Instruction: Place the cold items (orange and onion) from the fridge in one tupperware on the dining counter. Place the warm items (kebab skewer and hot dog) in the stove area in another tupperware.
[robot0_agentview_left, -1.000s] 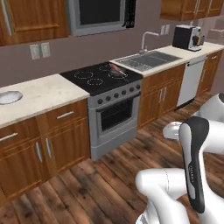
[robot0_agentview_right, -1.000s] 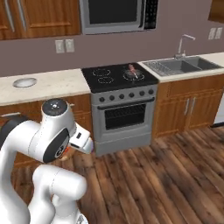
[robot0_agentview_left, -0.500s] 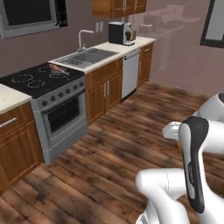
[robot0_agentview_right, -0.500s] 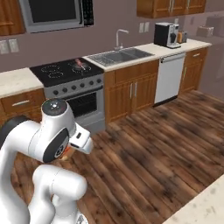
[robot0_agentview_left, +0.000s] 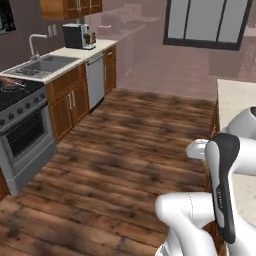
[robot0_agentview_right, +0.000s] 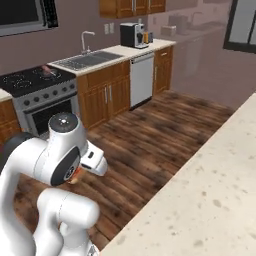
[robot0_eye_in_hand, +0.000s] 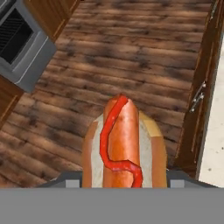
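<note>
One bun-wrapped hot dog with a red ketchup squiggle (robot0_eye_in_hand: 123, 146) sits clamped in the gripper (robot0_eye_in_hand: 124, 177), held above the dark wooden plank floor (robot0_eye_in_hand: 131, 52) near the pale speckled dining counter (robot0_agentview_right: 210, 190).

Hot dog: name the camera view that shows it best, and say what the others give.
The hand view shows it best: the hot dog sits close up between the jaws, bun and ketchup line plain, above the wood floor. The right base view gives just an orange sliver under the arm's joint. In the left base view the arm covers it.
</note>
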